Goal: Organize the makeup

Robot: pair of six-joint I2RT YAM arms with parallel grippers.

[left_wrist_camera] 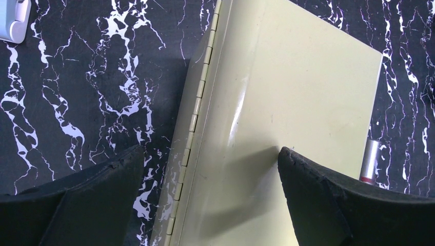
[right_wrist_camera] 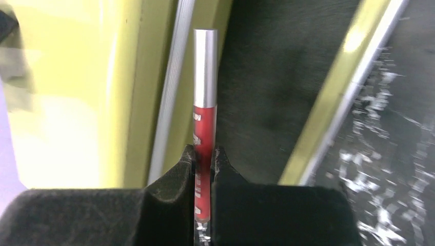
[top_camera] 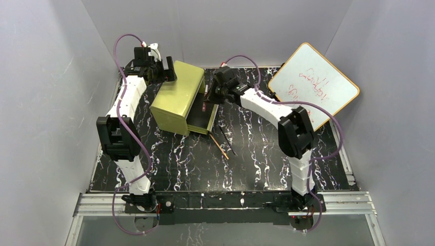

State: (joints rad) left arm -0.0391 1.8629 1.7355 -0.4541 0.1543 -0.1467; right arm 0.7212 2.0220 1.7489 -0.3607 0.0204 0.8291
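Location type: robotics laboratory test cell. Indicators: plain grey panels (top_camera: 51, 77) enclose the black marbled tabletop (top_camera: 246, 164) on three sides. The left arm (top_camera: 125, 118) and right arm (top_camera: 287, 123) are bolted to an aluminium extrusion rail (top_camera: 225, 202). Purple cable (top_camera: 114, 55) runs exposed. A handwritten whiteboard (top_camera: 314, 84) leans in the corner.

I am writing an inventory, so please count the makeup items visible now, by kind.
Pencils: 2 (gold pencil, dark pencil, both lying on the table)
Tubes: 1 (red tube with silver cap, held by the right gripper)
Total: 3
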